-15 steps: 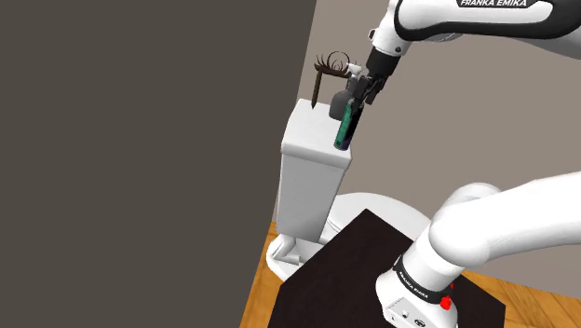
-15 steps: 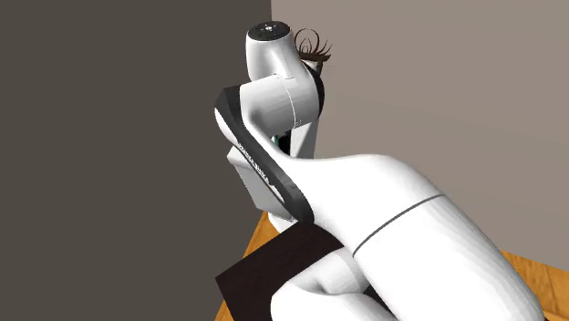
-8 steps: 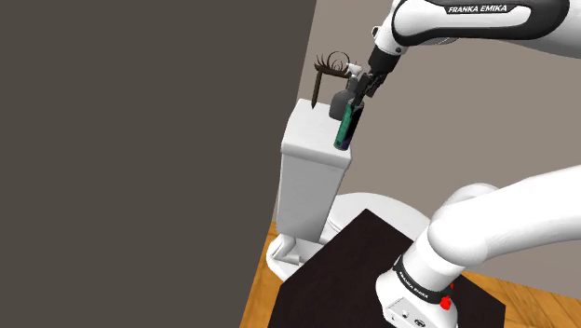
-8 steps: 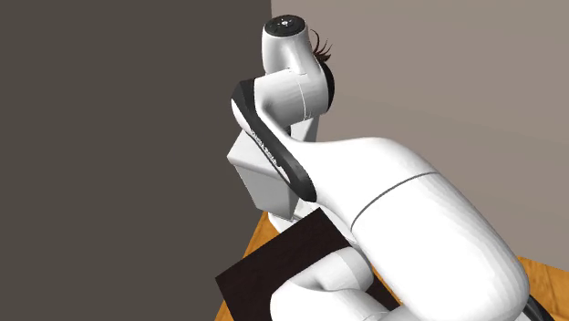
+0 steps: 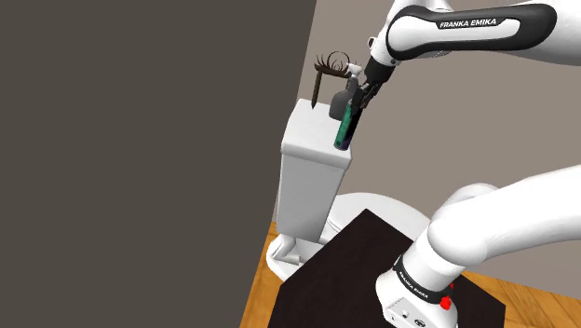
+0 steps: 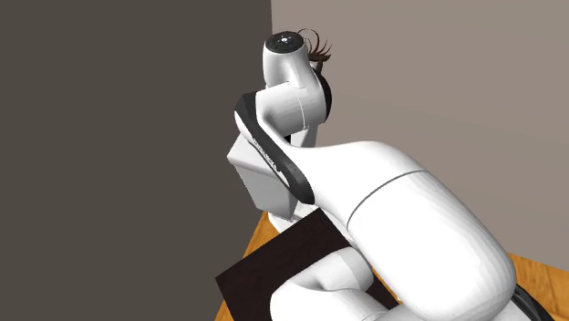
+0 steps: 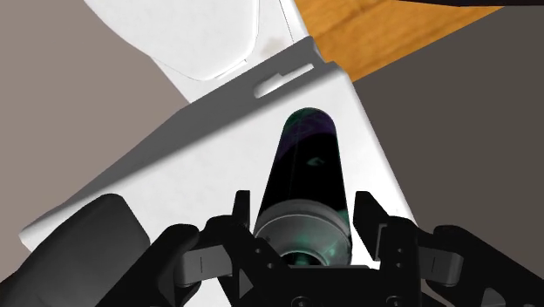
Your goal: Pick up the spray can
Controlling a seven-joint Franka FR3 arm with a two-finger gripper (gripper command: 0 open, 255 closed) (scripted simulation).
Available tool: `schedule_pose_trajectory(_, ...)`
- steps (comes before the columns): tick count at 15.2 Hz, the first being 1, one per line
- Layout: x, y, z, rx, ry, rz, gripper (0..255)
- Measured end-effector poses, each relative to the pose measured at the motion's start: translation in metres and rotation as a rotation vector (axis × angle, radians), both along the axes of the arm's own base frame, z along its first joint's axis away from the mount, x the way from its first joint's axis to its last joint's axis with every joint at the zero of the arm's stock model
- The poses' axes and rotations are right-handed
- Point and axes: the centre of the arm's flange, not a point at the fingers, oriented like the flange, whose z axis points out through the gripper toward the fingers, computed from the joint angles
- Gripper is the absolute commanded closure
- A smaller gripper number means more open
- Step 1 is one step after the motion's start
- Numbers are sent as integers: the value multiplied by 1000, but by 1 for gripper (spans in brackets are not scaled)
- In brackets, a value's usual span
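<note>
The spray can (image 5: 344, 127) is a dark green cylinder with a grey cap, standing upright on the white toilet tank's lid (image 5: 307, 126). My black gripper (image 5: 358, 92) comes down from the upper right and is open around the can's top end. In the wrist view the can (image 7: 307, 170) runs away from the hand above the lid (image 7: 209, 148), with a fingertip (image 7: 243, 215) on each side of its cap, not yet pressed to it.
A dark brown, curly, brush-like thing (image 5: 328, 69) stands at the tank's back, and a dark grey rounded object (image 7: 85, 246) sits close beside the gripper. The toilet bowl (image 5: 365, 206) lies below. A dark wall (image 5: 140, 158) is left of the tank. My arm (image 6: 365, 210) covers the second exterior view's middle.
The arm's upper links have swung and turned a little. The gripper and the can have stayed almost where they were, with the can not yet gripped.
</note>
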Motion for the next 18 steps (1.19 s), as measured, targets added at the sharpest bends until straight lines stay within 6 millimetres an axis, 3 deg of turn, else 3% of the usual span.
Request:
schedule_pose_trajectory(10,0,0,2,0,0,0,255)
schedule_pose_trajectory(18,1,1,41,0,1,0,255)
